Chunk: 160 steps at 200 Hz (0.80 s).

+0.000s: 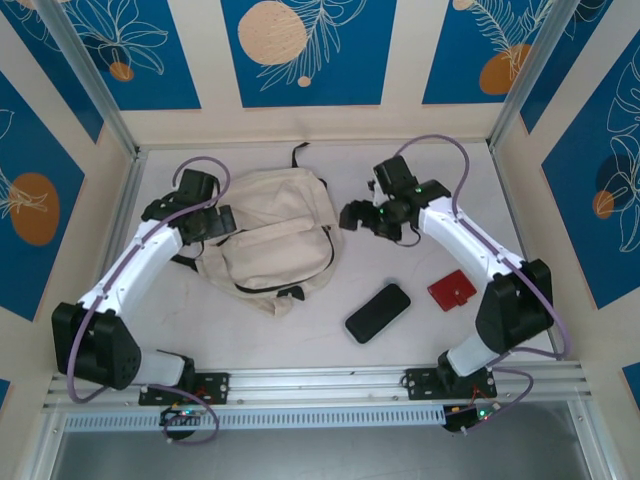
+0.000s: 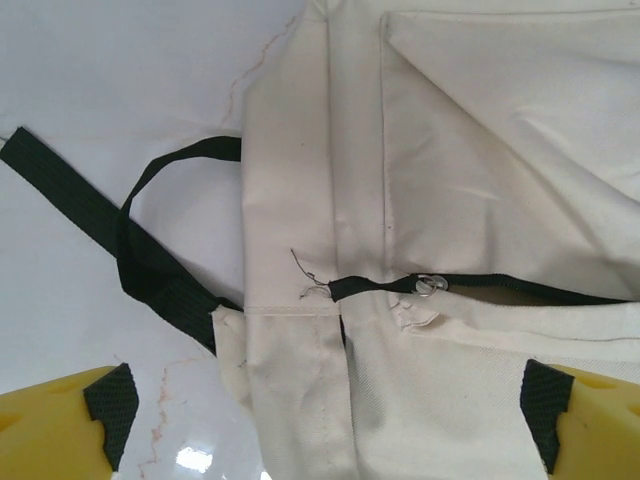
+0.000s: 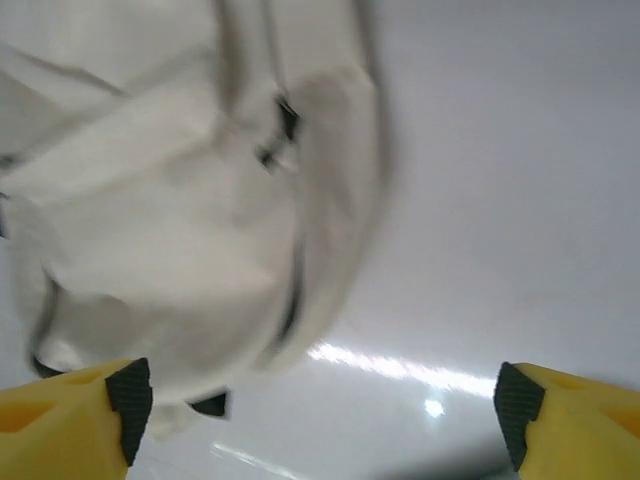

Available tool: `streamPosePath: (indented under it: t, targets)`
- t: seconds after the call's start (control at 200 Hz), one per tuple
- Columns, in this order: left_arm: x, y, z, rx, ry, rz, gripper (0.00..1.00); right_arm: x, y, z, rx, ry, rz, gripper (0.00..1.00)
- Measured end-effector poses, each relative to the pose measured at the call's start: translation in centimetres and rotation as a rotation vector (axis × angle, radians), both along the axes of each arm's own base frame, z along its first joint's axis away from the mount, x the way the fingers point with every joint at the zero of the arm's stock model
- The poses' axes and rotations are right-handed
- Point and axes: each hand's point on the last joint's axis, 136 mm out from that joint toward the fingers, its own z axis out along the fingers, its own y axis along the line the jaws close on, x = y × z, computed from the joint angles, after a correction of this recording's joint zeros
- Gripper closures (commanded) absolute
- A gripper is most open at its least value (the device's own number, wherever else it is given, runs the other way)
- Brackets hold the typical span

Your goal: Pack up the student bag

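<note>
Table centre-left: student bag (image 1: 265,235), cream, lying flat.
Left gripper (image 1: 218,222): fingers spread wide, over the bag's left edge, gripping nothing.
Right gripper (image 1: 352,215): fingers spread, just beside the bag's right edge.
Front right, 2 items: black phone (image 1: 377,312), red wallet (image 1: 452,290).

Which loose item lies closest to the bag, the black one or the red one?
The black flat one. It lies just right of the student bag, near its front corner, while the red one sits farther right.
</note>
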Motion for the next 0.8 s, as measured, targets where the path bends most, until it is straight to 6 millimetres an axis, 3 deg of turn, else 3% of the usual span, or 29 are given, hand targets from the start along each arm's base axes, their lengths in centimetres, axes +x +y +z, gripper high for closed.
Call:
streamPosePath:
  t: [0.185,0.36,0.535,0.8]
  targets:
    - [-0.8,0.4,-0.6,0.003,-0.010,-0.004,0.00,-6.6,-3.9,-3.4,-0.152,0.164,-0.123,0.01]
    - [-0.9,0.4,-1.2,0.008,-0.002,-0.023,0.00,-10.3,-5.8,-5.4,-0.197,0.262,-0.263,0.01]
    - [-0.9,0.2,-1.4,0.006,-0.001,-0.046,0.00,-12.0,-5.9,-7.4,-0.198,0.364,-0.384,0.01]
    - [-0.7,-0.6,-1.7,-0.040,-0.003,-0.071,0.00,-11.3,-4.5,-9.8,-0.163,0.435,-0.485,0.01]
